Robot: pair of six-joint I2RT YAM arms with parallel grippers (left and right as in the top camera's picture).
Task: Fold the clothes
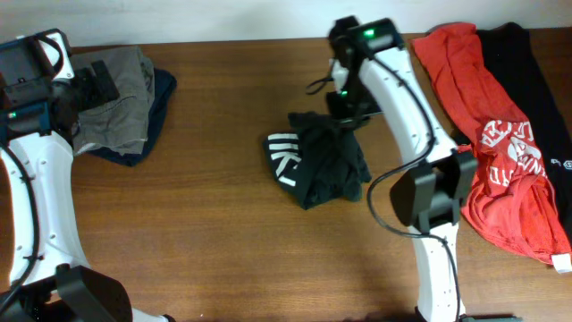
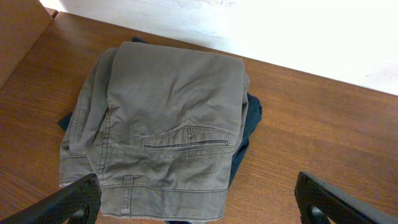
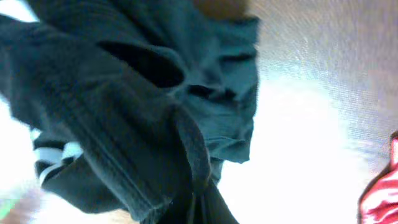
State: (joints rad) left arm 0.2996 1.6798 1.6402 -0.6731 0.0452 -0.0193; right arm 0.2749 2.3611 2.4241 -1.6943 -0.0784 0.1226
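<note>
Table (image 1: pixel 223 233): wooden, bearing the garments.
Black T-shirt (image 1: pixel 317 161): crumpled mid-table, far edge at the right gripper (image 1: pixel 343 114).
Grey trousers (image 2: pixel 168 124): folded, far left, beneath the left gripper (image 2: pixel 199 208).
State, right gripper: closed, pinching the Black T-shirt.
State, left gripper: spread wide, empty.

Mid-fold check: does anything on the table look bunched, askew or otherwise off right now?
Yes. The black cloth T-shirt with white lettering sits mid-table as a crumpled heap, not flat, with the right gripper holding its far edge, jaws shut. The red printed T-shirt at the right lies rumpled and unfolded.
</note>
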